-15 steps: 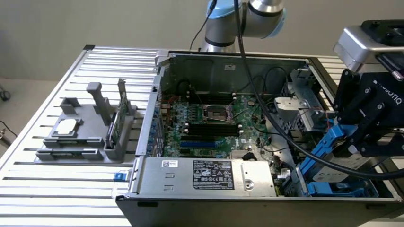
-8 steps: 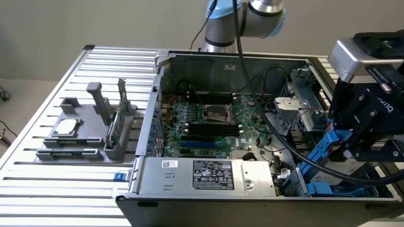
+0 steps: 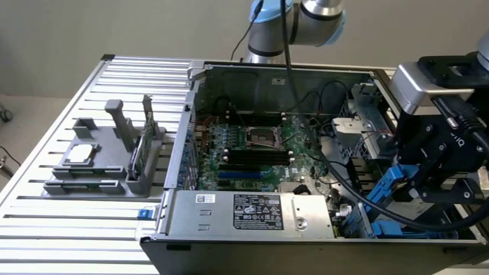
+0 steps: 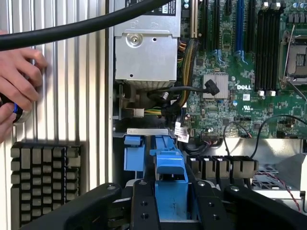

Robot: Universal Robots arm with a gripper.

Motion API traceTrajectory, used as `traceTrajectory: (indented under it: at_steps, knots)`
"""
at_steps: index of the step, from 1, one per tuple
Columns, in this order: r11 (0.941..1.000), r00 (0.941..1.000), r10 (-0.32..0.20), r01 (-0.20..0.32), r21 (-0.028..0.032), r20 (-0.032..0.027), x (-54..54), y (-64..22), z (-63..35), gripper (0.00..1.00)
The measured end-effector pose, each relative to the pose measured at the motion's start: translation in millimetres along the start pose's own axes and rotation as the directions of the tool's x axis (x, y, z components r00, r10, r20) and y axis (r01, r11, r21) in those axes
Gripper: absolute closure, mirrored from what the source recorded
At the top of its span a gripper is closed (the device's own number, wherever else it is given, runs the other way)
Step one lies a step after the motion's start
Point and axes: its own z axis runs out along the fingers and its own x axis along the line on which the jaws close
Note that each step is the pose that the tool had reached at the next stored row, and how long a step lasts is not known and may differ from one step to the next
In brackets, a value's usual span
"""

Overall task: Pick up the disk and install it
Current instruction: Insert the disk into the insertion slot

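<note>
At the drive-bay corner of the open computer case (image 3: 267,71), on the exterior view's right, the gripper (image 3: 403,186) hangs over the bay. Its fingers (image 4: 144,206) are pressed in on either side of the disk (image 4: 169,167), pinching it by the blue plastic frame. The metal body cannot be made out. The disk sits just beside a second blue carrier (image 4: 134,153), at the edge of the case nearest the ribbed table (image 4: 72,86).

Judgement: the disk is stiff, fairly heavy for its size and sensitive to knocks, with smooth metal faces that would slip. The plastic frame is the proper hold, taken across opposite sides, since it gives the pads purchase and spares the label and casing.

A person's hand (image 4: 19,79) rests on the table, well apart from the gripper.
</note>
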Motion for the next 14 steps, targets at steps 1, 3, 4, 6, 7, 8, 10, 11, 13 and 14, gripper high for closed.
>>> traceTrajectory:
  at_steps: [1, 3, 4, 6, 7, 8, 10, 11, 13, 14]
  knots:
    - [1.0000, 1.0000, 0.000, 0.000, 0.0000, 0.0000, 0.0, 0.0, 1.7, 0.68]
    - [1.0000, 1.0000, -0.001, 0.001, -0.0001, -0.0001, 0.1, -0.1, 5.0, 0.68]
    - [1.0000, 1.0000, -0.002, 0.002, -0.0001, -0.0001, 0.1, -0.1, 6.6, 0.68]
    - [1.0000, 1.0000, -0.002, 0.002, -0.0001, -0.0002, 0.2, -0.2, 9.8, 0.68]
    - [1.0000, 1.0000, -0.003, 0.003, -0.0001, -0.0002, 0.2, -0.3, 11.3, 0.68]
    - [1.0000, 1.0000, -0.003, 0.003, -0.0001, -0.0001, 0.2, -0.3, 12.7, 0.68]
    - [1.0000, 1.0000, -0.004, 0.004, -0.0001, -0.0002, 0.2, -0.4, 15.4, 0.68]
    - [1.0000, 1.0000, -0.005, 0.005, -0.0001, 0.0006, 0.2, -0.4, 16.9, 0.68]
    - [1.0000, 1.0000, -0.005, 0.005, -0.0002, -0.0001, 0.3, -0.4, 18.9, 0.66]
    - [1.0000, 1.0000, -0.005, 0.005, -0.0002, -0.0003, 0.3, -0.4, 19.6, 0.66]
